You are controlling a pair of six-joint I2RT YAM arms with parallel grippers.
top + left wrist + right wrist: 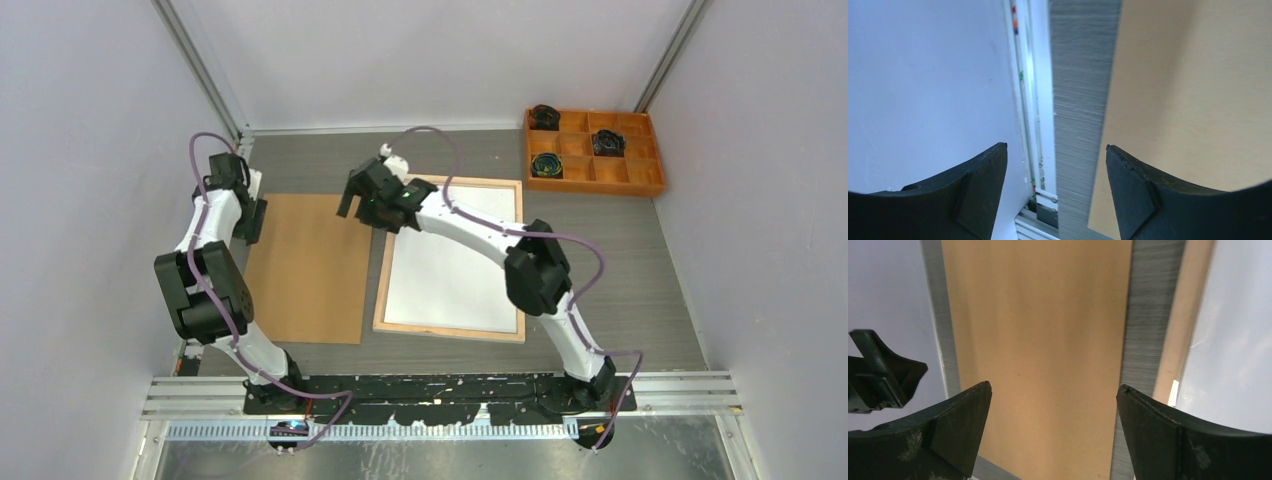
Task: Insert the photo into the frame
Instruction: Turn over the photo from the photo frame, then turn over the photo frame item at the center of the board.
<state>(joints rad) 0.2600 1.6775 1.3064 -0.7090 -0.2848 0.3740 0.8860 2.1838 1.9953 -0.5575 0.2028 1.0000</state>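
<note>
The frame [450, 331] lies flat right of centre, its light wood side up. A white sheet fills its opening; it looks like the photo [455, 280] lying plain back up, and no picture side shows. My right gripper [352, 200] hangs open over the gap between the frame's far left corner and a brown backing board [305, 265]. In the right wrist view the board [1038, 330] sits between my right gripper's [1054, 385] jaws, with the frame rail [1175, 340] to the right. My left gripper [256, 225] is open and empty at the board's left edge [1193, 100].
An orange compartment tray [595, 180] with dark coiled items stands at the back right. Grey walls close in on both sides. An aluminium rail [1040, 100] runs along the left wall beside my left gripper [1056, 147].
</note>
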